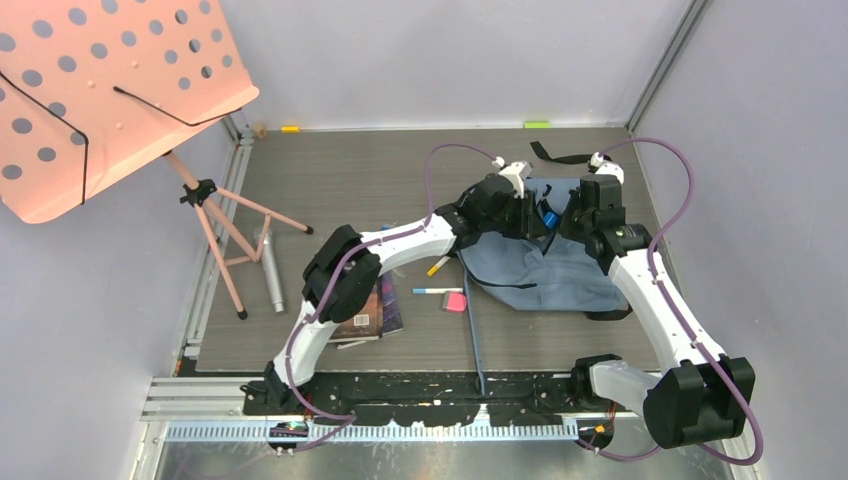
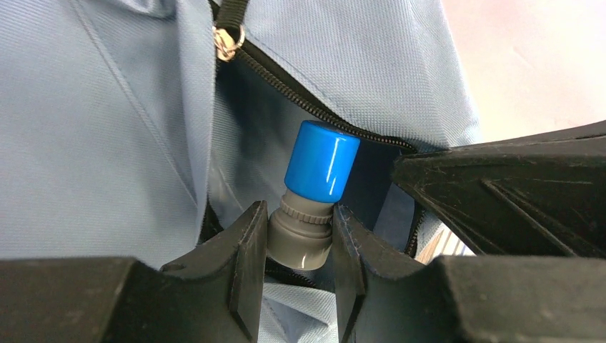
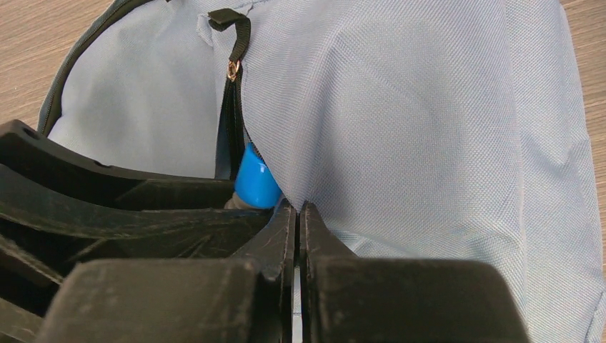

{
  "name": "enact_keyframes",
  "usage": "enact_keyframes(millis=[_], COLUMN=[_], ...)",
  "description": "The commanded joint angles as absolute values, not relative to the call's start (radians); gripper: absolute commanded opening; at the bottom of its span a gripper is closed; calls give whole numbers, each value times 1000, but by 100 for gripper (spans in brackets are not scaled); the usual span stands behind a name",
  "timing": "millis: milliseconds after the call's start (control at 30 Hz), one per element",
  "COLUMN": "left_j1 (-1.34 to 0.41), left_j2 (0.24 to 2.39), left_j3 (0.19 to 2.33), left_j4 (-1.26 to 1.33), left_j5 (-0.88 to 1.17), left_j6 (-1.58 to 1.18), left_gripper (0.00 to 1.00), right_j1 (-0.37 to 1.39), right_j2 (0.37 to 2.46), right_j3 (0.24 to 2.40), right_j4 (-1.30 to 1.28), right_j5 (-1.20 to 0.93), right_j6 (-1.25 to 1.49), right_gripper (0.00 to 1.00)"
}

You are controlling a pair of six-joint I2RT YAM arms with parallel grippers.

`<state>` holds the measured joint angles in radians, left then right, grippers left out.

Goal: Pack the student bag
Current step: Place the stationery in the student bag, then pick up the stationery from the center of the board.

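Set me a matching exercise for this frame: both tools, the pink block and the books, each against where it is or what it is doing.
Things:
1. left tool
2. right tool
3. pink block
4. books

Places or states:
A. pinched shut on the fabric of the student bag, beside its zipper opening
B. lying on the table, left of the student bag
C. clamped on the grey neck of the blue-capped bottle
D. partly hidden under the left arm

Pairs: 1-C, 2-A, 3-B, 4-D

A robotics lab cell: plain grey walls (image 1: 430,60), aluminium framing rails (image 1: 200,398).
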<state>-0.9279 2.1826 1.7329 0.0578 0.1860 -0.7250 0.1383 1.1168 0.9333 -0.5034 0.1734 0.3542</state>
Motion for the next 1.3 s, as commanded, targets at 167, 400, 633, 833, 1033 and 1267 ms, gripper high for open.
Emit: enact_keyframes(millis=[167, 400, 633, 833, 1033, 1267], left_j1=[-961, -961, -962, -962, -956, -928], left_j2=[2201, 2191, 2094, 1839, 1600, 1480], left_j3=[1806, 1802, 1677, 1406, 1295, 1320], left_j4=[56, 44, 143, 242, -9, -506], left_j5=[166, 161, 134, 80, 65, 251], left_j6=[-706, -684, -614, -426, -197, 120], left_gripper=[36, 59, 60, 70, 84, 86], right_j1=[146, 146, 147, 146, 146, 146], right_j2=[1083, 1088, 1080, 1069, 1067, 1065], right_j3=[962, 964, 965, 965, 955, 954], right_j4=[-478, -479, -486, -490, -489, -488], right_j5=[176, 178, 187, 176, 182, 187], right_j6=[357, 356, 355, 354, 352, 348], right_gripper=[1, 1, 1, 1, 0, 1])
